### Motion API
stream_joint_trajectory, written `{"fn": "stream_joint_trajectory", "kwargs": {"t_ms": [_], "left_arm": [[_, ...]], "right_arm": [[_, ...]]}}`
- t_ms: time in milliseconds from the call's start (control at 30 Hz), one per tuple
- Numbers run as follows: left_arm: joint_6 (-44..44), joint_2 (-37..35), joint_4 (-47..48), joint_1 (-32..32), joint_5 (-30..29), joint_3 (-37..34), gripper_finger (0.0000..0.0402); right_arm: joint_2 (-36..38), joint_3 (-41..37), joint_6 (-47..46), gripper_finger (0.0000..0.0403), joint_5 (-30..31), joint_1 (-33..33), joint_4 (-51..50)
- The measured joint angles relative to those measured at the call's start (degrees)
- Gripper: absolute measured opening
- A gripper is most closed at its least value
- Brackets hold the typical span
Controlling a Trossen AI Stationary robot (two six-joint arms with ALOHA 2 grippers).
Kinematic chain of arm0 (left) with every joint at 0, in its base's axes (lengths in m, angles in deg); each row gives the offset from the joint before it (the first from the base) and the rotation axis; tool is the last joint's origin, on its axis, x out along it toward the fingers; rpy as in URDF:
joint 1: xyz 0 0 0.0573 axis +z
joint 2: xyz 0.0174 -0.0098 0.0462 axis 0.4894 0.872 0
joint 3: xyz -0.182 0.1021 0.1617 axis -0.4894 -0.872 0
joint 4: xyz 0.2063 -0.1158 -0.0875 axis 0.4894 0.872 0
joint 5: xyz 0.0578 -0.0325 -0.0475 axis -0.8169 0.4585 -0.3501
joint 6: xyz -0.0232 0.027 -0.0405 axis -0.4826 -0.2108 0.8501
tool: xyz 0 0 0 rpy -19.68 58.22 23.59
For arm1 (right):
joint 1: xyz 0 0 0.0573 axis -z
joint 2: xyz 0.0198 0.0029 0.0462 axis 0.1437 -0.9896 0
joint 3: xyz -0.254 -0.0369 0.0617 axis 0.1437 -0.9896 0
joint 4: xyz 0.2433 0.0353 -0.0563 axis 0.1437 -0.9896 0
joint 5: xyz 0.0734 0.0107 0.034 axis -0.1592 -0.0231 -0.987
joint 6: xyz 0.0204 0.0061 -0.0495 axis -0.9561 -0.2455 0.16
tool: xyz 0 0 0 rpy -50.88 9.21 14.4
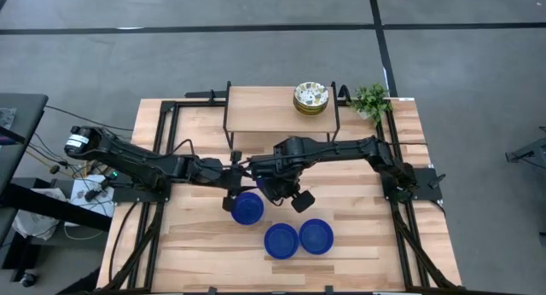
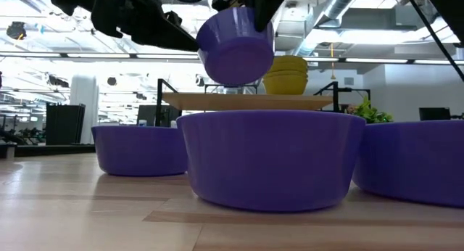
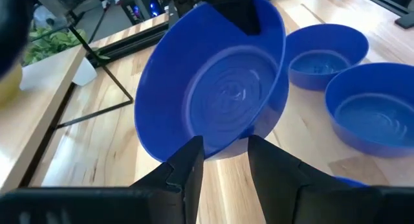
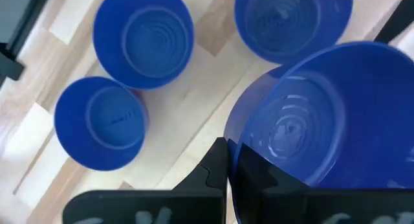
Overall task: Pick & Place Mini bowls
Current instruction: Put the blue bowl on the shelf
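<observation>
From above, the arms hide the lifted blue bowl [image 1: 271,186]; the stacked patterned bowls [image 1: 310,98] at upper centre are too small to count.

cobalt blue bowls [image 1: 281,240], floral yellow stack [image 1: 310,97].

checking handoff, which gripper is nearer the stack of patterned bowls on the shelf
Right. The right gripper sits just in front of the shelf, closer to the stack of patterned bowls. The left gripper is farther off to the left. Both meet at a raised blue bowl.
</observation>
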Motion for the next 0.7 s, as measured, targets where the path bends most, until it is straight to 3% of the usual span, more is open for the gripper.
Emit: {"fn": "stream_joint_trajectory", "kwargs": {"t_ms": [700], "left_arm": [[-0.09,1.39,0.45,-2.47,1.01,-0.17,0.0121]], "right_arm": [[-3.43,0.04,4.28,0.0,-3.5,0.04,2.55]]}}
